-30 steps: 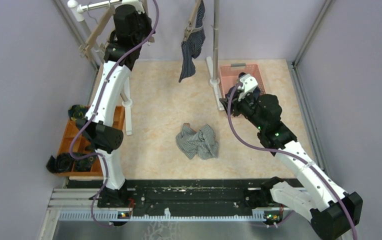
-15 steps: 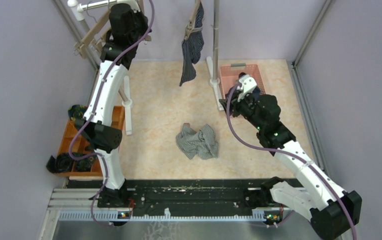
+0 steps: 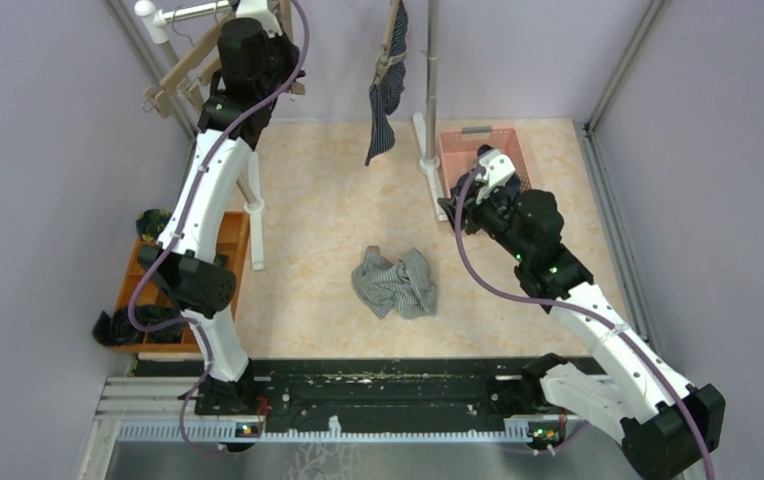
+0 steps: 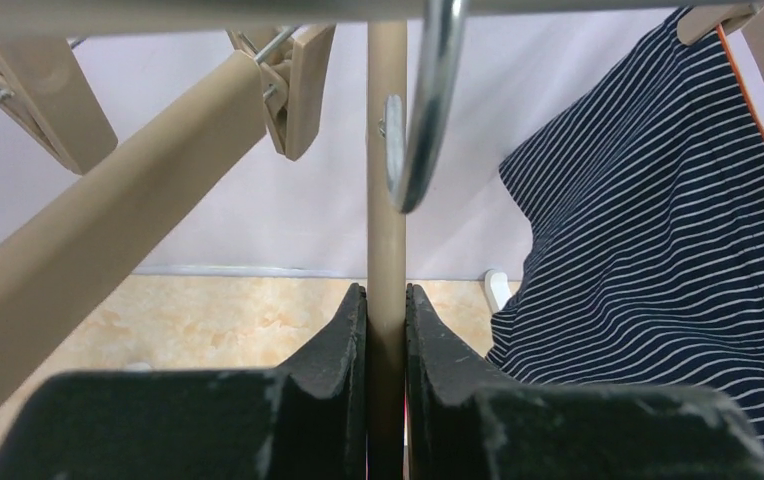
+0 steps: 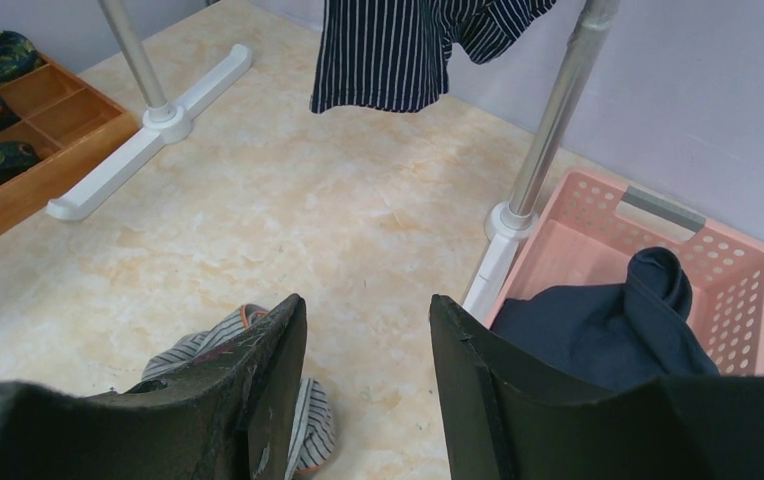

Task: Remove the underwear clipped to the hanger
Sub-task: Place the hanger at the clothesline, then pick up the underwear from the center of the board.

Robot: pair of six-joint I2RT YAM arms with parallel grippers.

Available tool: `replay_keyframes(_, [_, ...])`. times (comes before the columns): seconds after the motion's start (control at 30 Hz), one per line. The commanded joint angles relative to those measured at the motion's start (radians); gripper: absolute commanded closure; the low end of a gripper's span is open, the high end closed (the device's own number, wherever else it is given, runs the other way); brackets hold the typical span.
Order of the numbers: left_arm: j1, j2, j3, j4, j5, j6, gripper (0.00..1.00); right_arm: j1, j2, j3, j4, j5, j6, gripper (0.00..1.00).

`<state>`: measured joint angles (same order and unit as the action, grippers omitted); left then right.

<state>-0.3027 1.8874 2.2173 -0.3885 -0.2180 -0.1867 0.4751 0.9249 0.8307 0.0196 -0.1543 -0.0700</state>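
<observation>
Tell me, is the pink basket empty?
Not empty: the basket holds a crumpled navy garment, plain in the right wrist view.

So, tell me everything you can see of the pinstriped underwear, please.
Soft dark-blue cloth with thin white stripes and an orange edge seam. The underwear hangs limp from a wooden clip, one corner up, the rest drooping clear of the table, beside the metal pole. Nothing else is seen touching it.

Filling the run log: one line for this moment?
left jaws: shut on hanger bar; right jaws: open; pinstriped underwear: clipped; grey-striped underwear: on table
</observation>
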Motion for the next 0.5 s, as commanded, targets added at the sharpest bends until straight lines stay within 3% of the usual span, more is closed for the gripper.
replay_keyframes(0.0, [-0.01,-0.032,-0.058,-0.034,0.011,-0.01,0.81,0.006,-0.012,0.005,0.062,-0.021,0.007,0.51])
replay_keyframes(0.07, [-0.019,-0.05,-0.078,-0.019,0.015,-0.005,0.71,0.006,-0.01,0.005,0.064,-0.026,0.009,0.51])
replay_keyframes(0.17, [-0.03,-0.07,-0.092,0.001,0.013,0.004,0.42,0.006,-0.004,0.002,0.067,-0.036,0.01,0.51])
replay_keyframes(0.2, [-0.032,-0.074,-0.093,0.003,0.008,0.007,0.28,0.006,-0.003,0.001,0.068,-0.038,0.011,0.51])
replay_keyframes(0.27, [-0.036,-0.086,-0.092,0.007,0.001,0.01,0.15,0.007,0.001,0.001,0.069,-0.043,0.012,0.51])
replay_keyframes(0.37, [-0.04,-0.103,-0.094,0.017,-0.007,0.018,0.04,0.007,0.004,-0.001,0.074,-0.049,0.012,0.51])
replay_keyframes(0.47, [-0.048,-0.13,-0.111,0.038,-0.025,0.023,0.01,0.006,0.01,-0.003,0.082,-0.06,0.016,0.51])
